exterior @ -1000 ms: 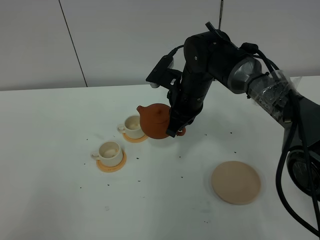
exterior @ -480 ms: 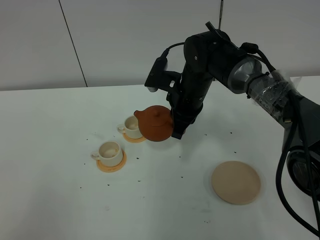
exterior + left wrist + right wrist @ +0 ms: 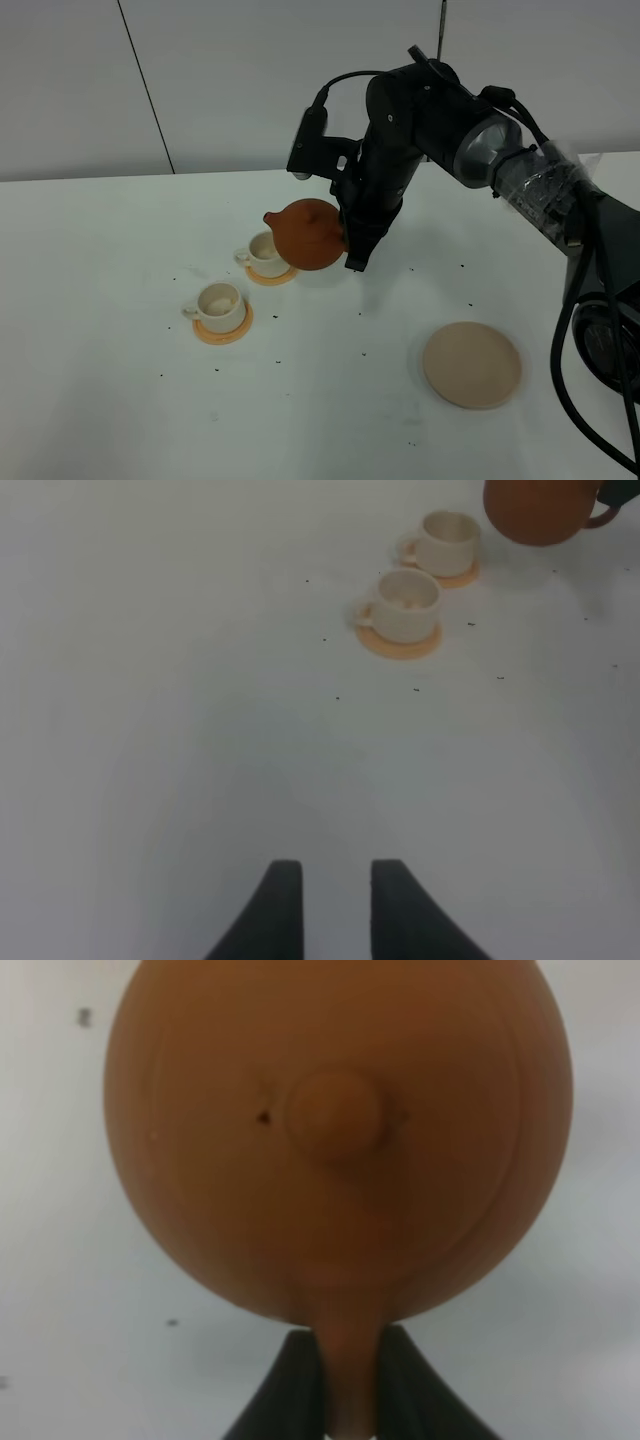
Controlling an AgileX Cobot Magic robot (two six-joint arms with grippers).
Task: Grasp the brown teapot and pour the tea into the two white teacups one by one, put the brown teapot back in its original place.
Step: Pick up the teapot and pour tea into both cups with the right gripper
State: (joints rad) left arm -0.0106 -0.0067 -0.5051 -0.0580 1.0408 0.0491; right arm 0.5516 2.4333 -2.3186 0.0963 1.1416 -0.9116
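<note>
The right gripper [image 3: 348,1380] is clamped hard on the loop handle of the brown teapot [image 3: 308,234], fingers pinching it from both sides. The pot hangs in the air, clear of the desk [image 3: 100,300], a little left of the desk's middle and toward its far edge. It's still about level, with the short spout pointing left and sitting just above the far teacup [image 3: 266,252]. From the right wrist view the domed lid and its knob face the camera square on. Whether the tea is running, I can't tell; no stream shows up from here.

The far teacup stands on its orange coaster [image 3: 272,277], partly tucked under the pot's belly. The near teacup [image 3: 218,301] sits just beside it, closer to the desk's near edge, on an orange coaster of its own, handle out to the left. Dark specks are scattered over the white top around them.

Over toward the desk's right side and near edge lies the pale tan disc [image 3: 471,364], well apart from the pot, bare.

The left gripper [image 3: 328,900] hangs over the white surface, jaws parted with nothing between them, well away from the cups.
</note>
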